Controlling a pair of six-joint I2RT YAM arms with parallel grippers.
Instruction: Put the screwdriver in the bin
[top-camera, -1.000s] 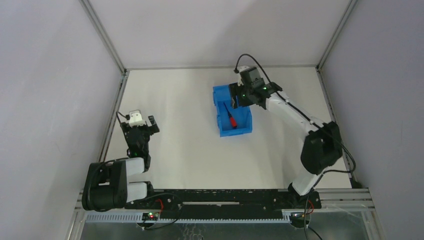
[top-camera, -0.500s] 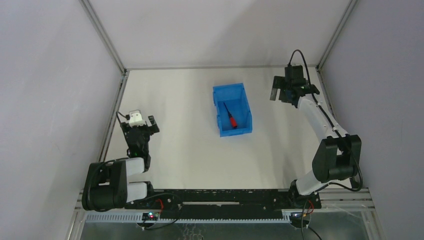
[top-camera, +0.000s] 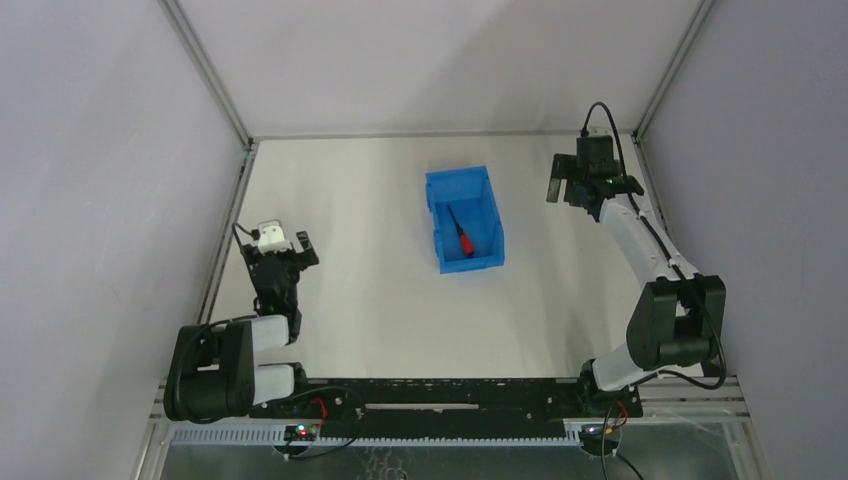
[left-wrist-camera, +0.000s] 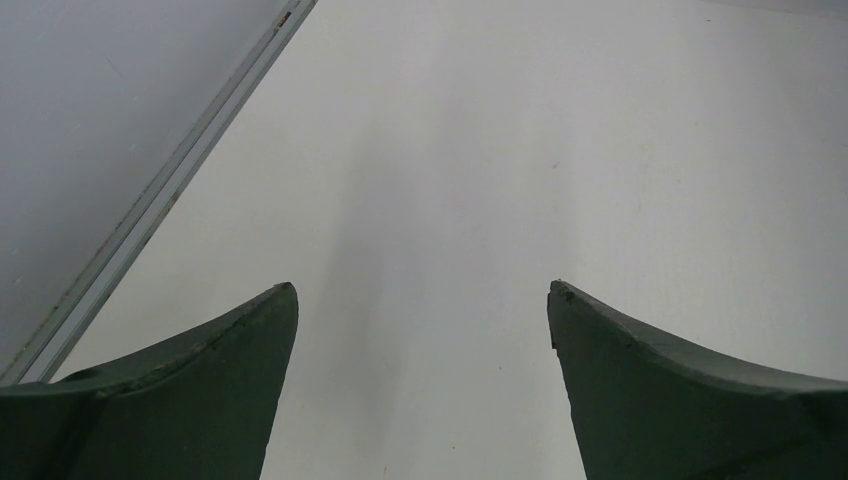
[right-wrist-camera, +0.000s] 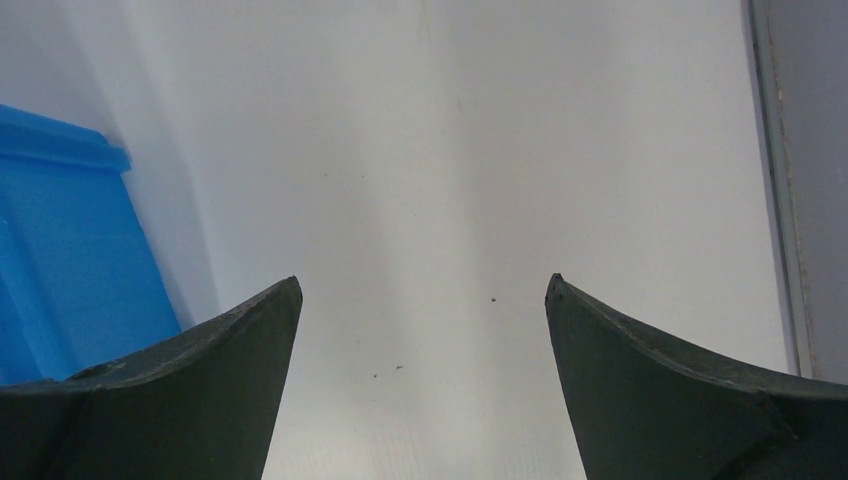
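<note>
The blue bin (top-camera: 486, 205) stands in the middle of the white table, and its outer wall (right-wrist-camera: 60, 260) shows at the left of the right wrist view. Inside it the red-handled screwdriver (top-camera: 463, 236) lies slantwise on the floor, black shaft pointing to the far left. My right gripper (top-camera: 568, 186) hangs open to the right of the bin, near the far right corner, with only bare table between its fingers (right-wrist-camera: 423, 300). At the left edge my left gripper (top-camera: 287, 245) is open over bare table (left-wrist-camera: 423, 300), holding nothing.
Grey walls enclose the table on three sides, with metal rails along their feet (top-camera: 225, 232) (right-wrist-camera: 775, 180). A black rail with cables (top-camera: 440, 395) runs along the near edge between the arm bases.
My right gripper opened fully, left the bin and swung right toward the far right corner. The screwdriver stays in the bin. The left arm has not moved.
</note>
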